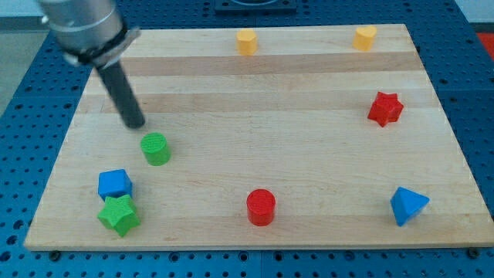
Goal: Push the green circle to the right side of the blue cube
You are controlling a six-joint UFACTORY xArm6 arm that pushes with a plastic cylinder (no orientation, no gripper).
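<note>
The green circle [156, 148], a short green cylinder, stands on the wooden board [255, 100] at the lower left. The blue cube [114, 184] sits below and to the left of it, a small gap apart. My tip [135, 123] is just above and slightly left of the green circle, close to it but apart. The dark rod slants up to the view's top left.
A green star [119, 215] touches the blue cube from below. A red cylinder [261, 207] is at the bottom middle, a blue triangle block [407, 205] at the bottom right, a red star [385, 109] at the right, two yellow blocks [246, 42] [365, 36] at the top edge.
</note>
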